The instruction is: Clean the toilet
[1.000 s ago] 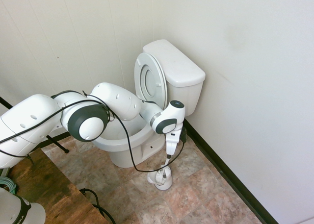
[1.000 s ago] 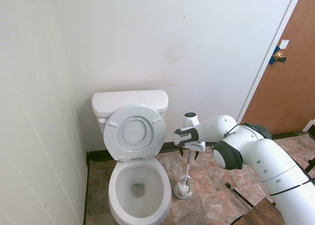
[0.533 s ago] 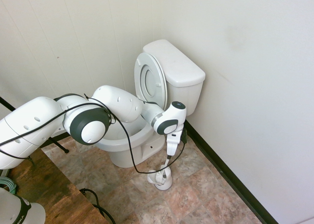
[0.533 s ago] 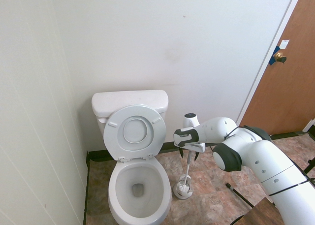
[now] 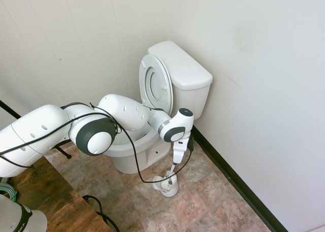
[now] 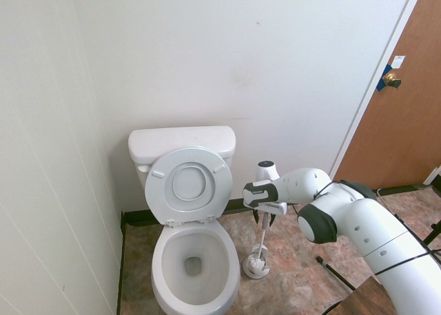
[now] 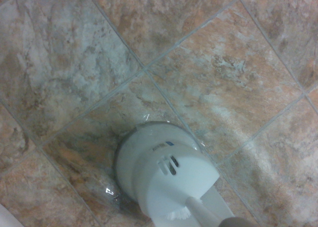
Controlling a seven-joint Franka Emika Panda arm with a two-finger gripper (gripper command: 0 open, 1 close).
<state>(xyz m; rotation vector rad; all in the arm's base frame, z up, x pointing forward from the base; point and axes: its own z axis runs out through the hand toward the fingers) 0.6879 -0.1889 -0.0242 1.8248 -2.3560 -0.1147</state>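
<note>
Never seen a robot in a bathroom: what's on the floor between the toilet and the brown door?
In the second exterior view, a white brush stands in its holder on the tiles between the toilet and the door, with the pincer at its handle.

Tiled floor (image 5: pixel 203 201) bears toilet (image 5: pixel 167 85); brush holder (image 5: pixel 166 185), seemingly upright.

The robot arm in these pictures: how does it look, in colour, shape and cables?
The arm is glossy white, built of rounded, bulky segments with dark grey rings and round white caps at the joints. A thin black cable loops loosely along it. The gripper is a slim white block with small dark fingers.
</note>
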